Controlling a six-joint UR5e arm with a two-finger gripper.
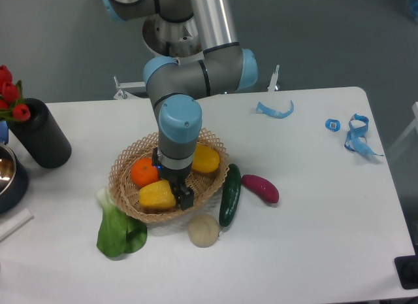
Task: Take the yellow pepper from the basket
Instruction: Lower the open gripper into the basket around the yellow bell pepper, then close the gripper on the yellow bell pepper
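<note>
Fixed camera: the gripper (181, 194) reaches into the woven wicker basket (124, 186), beside the pepper (157, 195), yellow, blocky, lobed, at the basket's front. Whether the fingers grasp it is unclear. It looks light, stiff-skinned, glossy and slippery; gripping across its ridged sides seems safest.

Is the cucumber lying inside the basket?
No, the cucumber lies on the table just outside the basket, against its right rim.
</note>
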